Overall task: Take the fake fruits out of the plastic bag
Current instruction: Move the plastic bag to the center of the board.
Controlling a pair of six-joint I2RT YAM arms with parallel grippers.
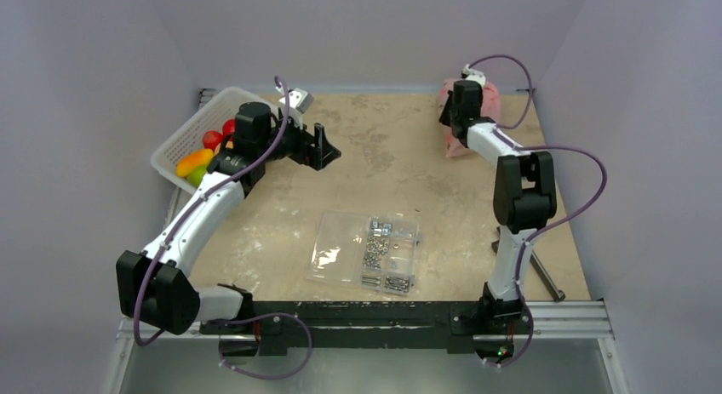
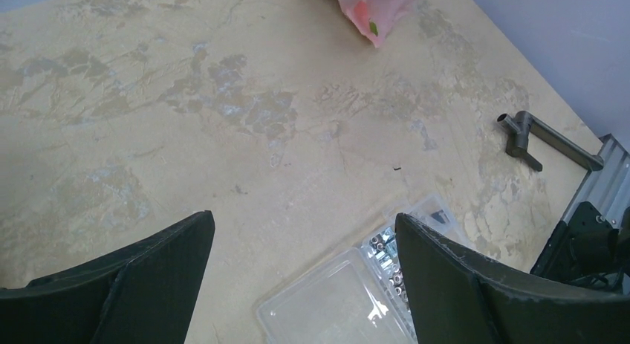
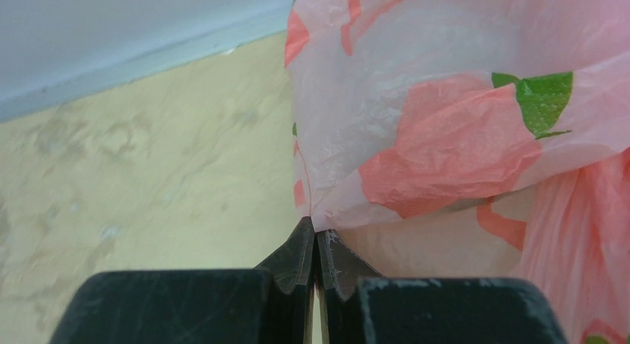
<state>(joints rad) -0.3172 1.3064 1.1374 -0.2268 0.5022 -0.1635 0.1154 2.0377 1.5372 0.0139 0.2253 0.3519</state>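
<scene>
Risk: tearing the thin film or losing the pinch by pulling hard on so small a fold.
Right fingers (image 3: 301,256): pressing fully together on a fold of the crinkly translucent pink plastic bag (image 3: 446,136), beyond the flat clear plastic case of screws (image 1: 340,249), to its right.
Left fingers (image 2: 460,284): standing wide apart, gripping nothing, hovering over the worktop (image 1: 400,164) beyond the case, to its left.
Fruits: small red, yellow and orange plastic fake fruits (image 1: 200,156) lying in the white lattice basket (image 1: 189,123), far left of the case; unable to tell about more inside the bag.

3 pale lilac walls (image 1: 366,28) enclose a worn, blotchy beige tabletop (image 1: 383,164) under even light.
</scene>
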